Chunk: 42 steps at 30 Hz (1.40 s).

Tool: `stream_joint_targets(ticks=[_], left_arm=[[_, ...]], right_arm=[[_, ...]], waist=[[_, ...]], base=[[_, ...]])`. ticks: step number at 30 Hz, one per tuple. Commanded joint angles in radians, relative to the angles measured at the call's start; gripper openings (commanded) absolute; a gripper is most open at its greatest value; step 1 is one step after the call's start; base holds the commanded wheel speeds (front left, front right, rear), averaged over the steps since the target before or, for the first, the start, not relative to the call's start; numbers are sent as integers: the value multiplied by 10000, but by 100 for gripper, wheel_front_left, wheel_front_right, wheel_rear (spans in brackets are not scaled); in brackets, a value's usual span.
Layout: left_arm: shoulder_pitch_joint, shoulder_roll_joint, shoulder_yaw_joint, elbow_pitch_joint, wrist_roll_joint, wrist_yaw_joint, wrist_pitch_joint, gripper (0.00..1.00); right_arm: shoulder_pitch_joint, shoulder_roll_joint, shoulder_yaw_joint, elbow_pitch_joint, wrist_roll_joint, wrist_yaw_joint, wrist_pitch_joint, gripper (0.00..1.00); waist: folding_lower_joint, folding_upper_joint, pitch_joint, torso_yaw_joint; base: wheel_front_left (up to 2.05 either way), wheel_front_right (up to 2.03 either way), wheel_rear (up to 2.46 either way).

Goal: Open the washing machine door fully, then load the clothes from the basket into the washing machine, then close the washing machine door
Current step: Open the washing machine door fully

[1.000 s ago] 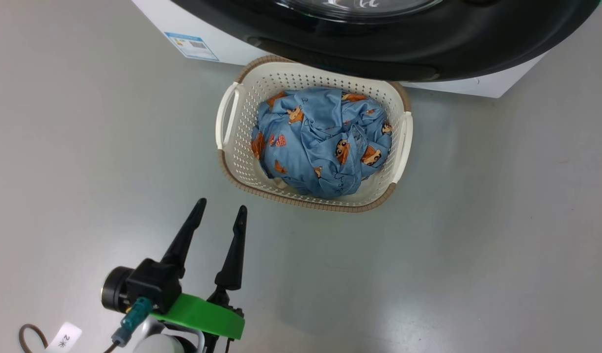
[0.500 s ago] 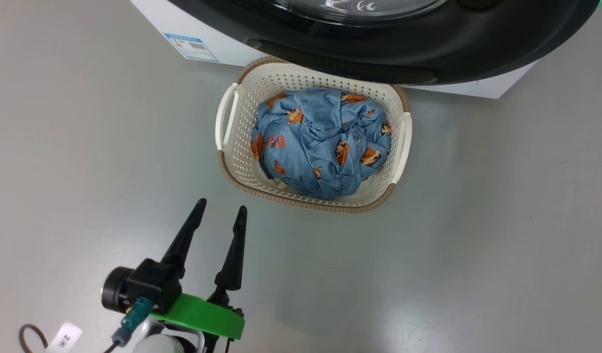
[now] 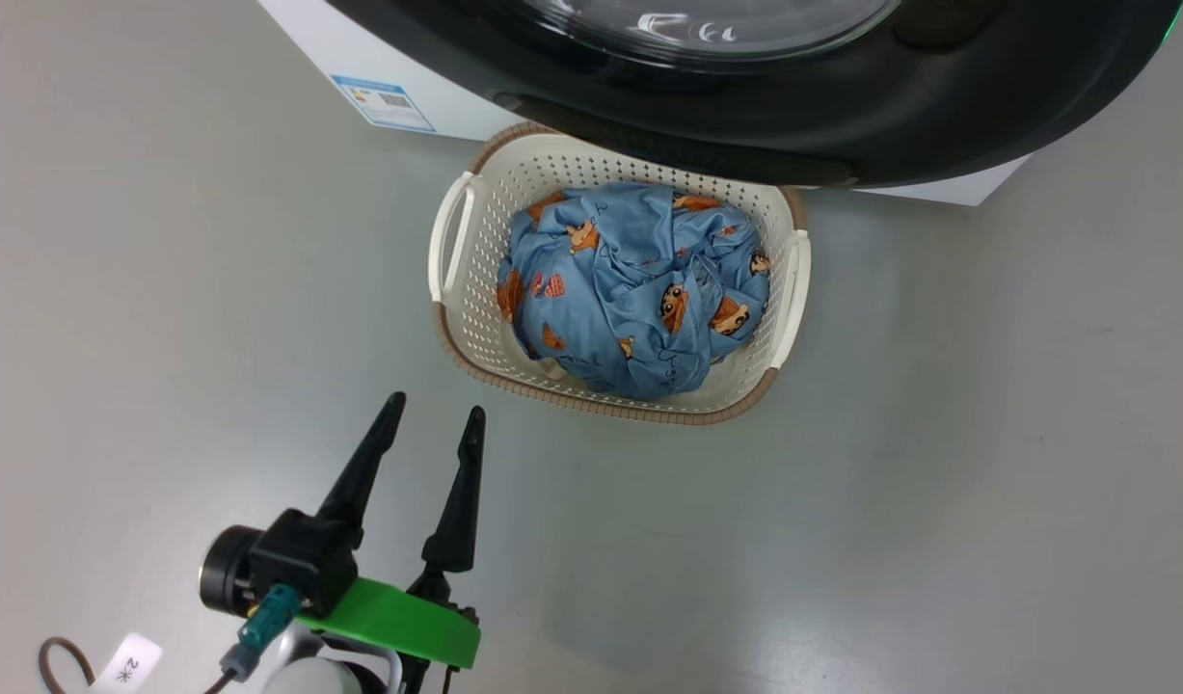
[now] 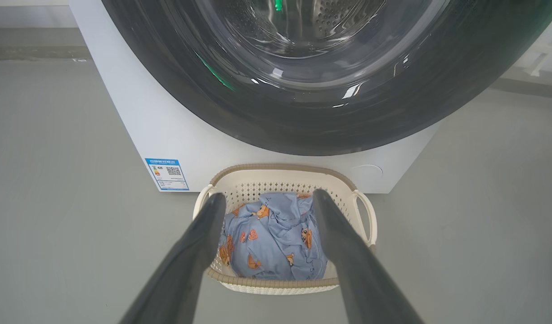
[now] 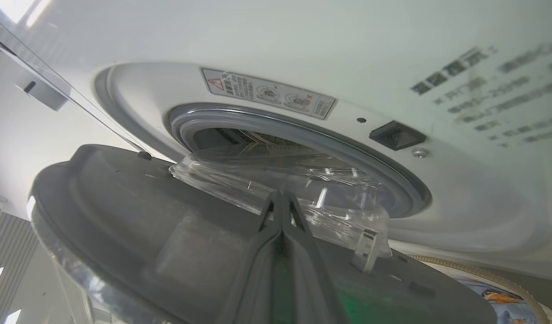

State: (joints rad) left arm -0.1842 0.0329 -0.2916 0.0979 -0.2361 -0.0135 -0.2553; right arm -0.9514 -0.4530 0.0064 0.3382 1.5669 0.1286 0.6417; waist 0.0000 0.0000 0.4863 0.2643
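Observation:
The glossy black washing machine door (image 3: 745, 106) stands partly open and overhangs the far rim of the basket (image 3: 601, 405). The clothes (image 3: 630, 289), light blue with orange bears, fill the cream basket on the floor before the white washing machine (image 3: 311, 39). My left gripper (image 3: 435, 405) hangs open and empty, short of the basket's near left corner; in the left wrist view it (image 4: 267, 196) frames the clothes (image 4: 271, 243). My right gripper (image 5: 280, 194) is shut, its tips against the door's inner side (image 5: 136, 211) below the clear glass bulge. Behind lies the grey rubber ring (image 5: 302, 128).
Bare grey floor (image 3: 938, 482) spreads around the basket on the left, right and near side. A blue sticker (image 3: 384, 101) marks the machine's lower corner. A dark latch socket (image 5: 397, 135) sits beside the opening. A white tag (image 3: 128, 663) hangs by my left wrist.
The head view has shifted slightly. More of the door's glass porthole shows at the top, so the door has swung a little. My left gripper is unchanged.

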Motion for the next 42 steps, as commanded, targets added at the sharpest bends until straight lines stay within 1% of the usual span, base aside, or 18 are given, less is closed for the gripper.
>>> stream_joint_targets(ticks=[1, 23, 42], left_arm=[[-67, 173, 318, -154, -42, -13, -65, 100], [-97, 173, 316, -31, -167, -25, -65, 100], [-65, 173, 215, 3, -382, 33, -65, 100]], right_arm=[[218, 194, 282, -380, 78, 21, 189, 0], [812, 412, 569, -922, 33, 21, 535, 0], [1339, 566, 794, -941, -45, 21, 503, 0]], waist=[[0, 0, -17, -14], [0, 0, -354, -293], [0, 0, -792, -363]], base=[[0, 0, 0], [0, 0, 0], [0, 0, 0]])
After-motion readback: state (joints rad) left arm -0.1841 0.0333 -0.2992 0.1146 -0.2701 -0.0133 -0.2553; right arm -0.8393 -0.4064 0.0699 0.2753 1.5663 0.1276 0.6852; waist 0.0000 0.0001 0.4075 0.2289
